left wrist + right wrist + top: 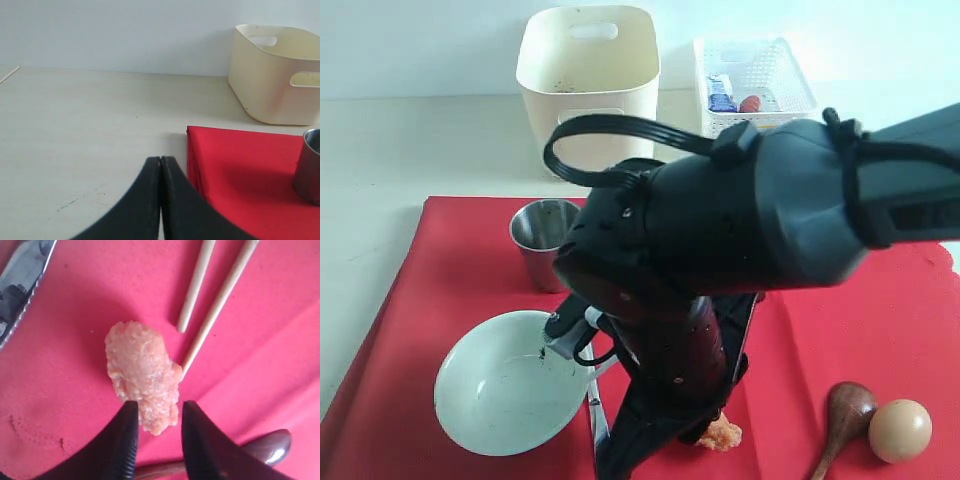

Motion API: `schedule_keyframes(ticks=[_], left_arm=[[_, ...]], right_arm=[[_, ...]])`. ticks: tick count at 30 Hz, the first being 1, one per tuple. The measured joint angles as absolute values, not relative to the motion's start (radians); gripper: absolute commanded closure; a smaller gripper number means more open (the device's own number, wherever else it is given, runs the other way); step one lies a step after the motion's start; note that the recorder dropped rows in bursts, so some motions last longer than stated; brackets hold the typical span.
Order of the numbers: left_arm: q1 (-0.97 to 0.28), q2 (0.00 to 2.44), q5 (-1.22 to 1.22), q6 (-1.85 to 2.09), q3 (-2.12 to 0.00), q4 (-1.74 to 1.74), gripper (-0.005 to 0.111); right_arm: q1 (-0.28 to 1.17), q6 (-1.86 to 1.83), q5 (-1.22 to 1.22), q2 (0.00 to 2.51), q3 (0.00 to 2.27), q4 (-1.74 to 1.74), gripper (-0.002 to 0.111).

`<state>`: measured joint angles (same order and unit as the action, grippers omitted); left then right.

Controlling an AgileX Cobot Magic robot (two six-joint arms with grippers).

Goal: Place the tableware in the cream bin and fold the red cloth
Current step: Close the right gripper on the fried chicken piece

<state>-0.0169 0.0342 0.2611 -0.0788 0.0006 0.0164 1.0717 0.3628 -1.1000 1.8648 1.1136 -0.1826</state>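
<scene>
My right gripper point(157, 410) stands open low over the red cloth point(450, 260), its fingers either side of the near end of a pink crumbly food piece point(144, 375). Two wooden chopsticks point(220, 305) lie just beyond it, the metal knife point(20, 285) off to one side, the dark wooden spoon point(262, 450) behind the fingers. The pale bowl point(505, 395) and steel cup point(545, 240) sit on the cloth. The cream bin point(585, 80) stands behind. My left gripper point(161, 161) is shut and empty over bare table beside the cloth's corner. The brown plate is out of view.
A white lattice basket point(755, 80) with small items stands right of the bin. An egg point(900, 430) lies beside the spoon point(845, 412) at the front right. The right arm point(750, 220) hides the cloth's middle. Pale table point(75, 140) spreads left of the cloth.
</scene>
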Motion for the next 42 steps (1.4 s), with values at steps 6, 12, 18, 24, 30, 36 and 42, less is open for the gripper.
schedule_keyframes(ticks=[6,12,18,24,30,36,42], left_arm=[[-0.017,0.034,0.261,-0.079,0.001,0.016,0.106],[-0.017,0.034,0.261,-0.079,0.001,0.016,0.106],[-0.017,0.034,0.261,-0.079,0.001,0.016,0.106],[-0.017,0.034,0.261,-0.079,0.001,0.016,0.106],[-0.017,0.034,0.261,-0.079,0.001,0.016,0.106],[-0.017,0.034,0.261,-0.079,0.001,0.016,0.106],[-0.017,0.034,0.261,-0.079,0.001,0.016,0.106]], right_arm=[[1.073,0.363,-1.055,1.926,1.112,-0.196,0.065],[1.077,0.363,-1.056,1.949,1.114,-0.212,0.081],[1.077,0.363,-1.057,1.949,1.114,-0.213,0.105],[1.077,0.363,-1.06,1.949,1.114,-0.215,0.108],[1.077,0.363,-1.064,1.949,1.114,-0.213,0.107],[1.077,0.389,-1.083,1.953,1.114,-0.218,0.082],[1.077,0.389,-1.085,1.953,1.114,-0.219,0.066]])
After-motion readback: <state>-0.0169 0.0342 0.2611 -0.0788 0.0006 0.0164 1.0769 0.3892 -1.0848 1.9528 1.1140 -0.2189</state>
